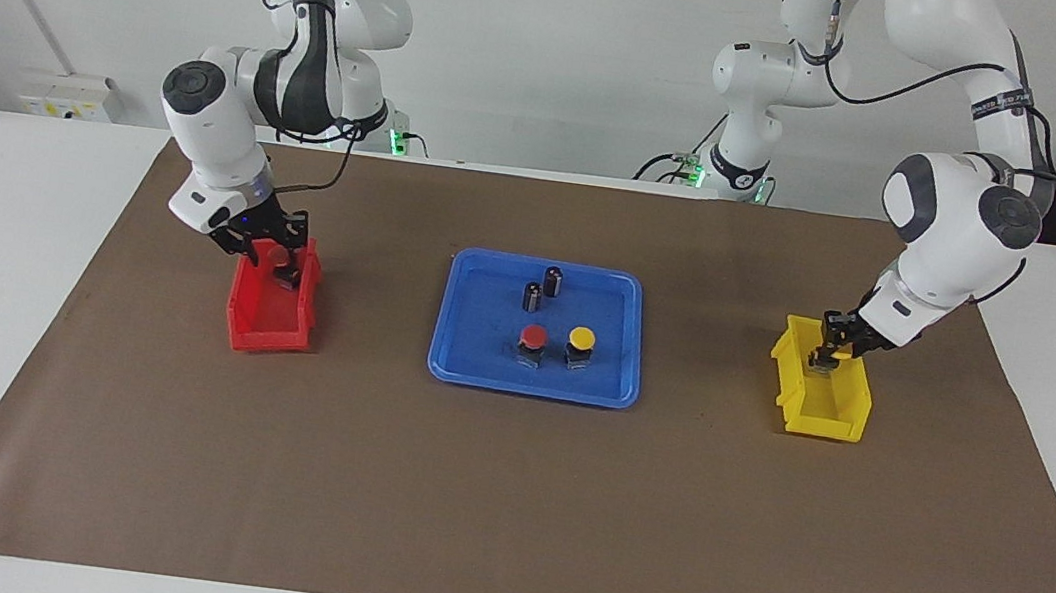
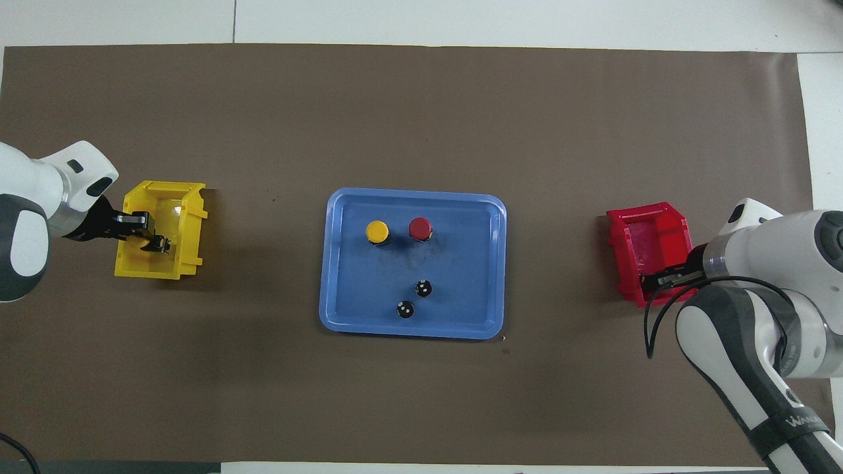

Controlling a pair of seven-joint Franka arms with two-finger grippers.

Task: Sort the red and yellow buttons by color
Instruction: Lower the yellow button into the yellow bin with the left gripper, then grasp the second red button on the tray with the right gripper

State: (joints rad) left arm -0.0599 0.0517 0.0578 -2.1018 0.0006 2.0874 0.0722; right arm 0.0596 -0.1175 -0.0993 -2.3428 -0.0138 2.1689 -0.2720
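Note:
One red button [image 1: 533,337] and one yellow button [image 1: 581,338] stand side by side on the blue tray [image 1: 459,369], at the part farther from the robots. My right gripper [image 1: 269,255] hangs over the robots' end of the red bin [image 1: 268,320], and a second red button [image 1: 274,252] is at its tip. My left gripper [image 1: 829,354] is shut on a second yellow button [image 1: 834,352] and dips into the yellow bin [image 1: 820,418]. In the overhead view the left gripper [image 2: 155,243] is inside the yellow bin [image 2: 188,224], and its fingers can be seen.
Two dark capless cylinders [image 1: 532,295] [image 1: 552,280] stand on the tray, nearer to the robots than the buttons. The red bin sits toward the right arm's end of the brown mat, the yellow bin toward the left arm's end.

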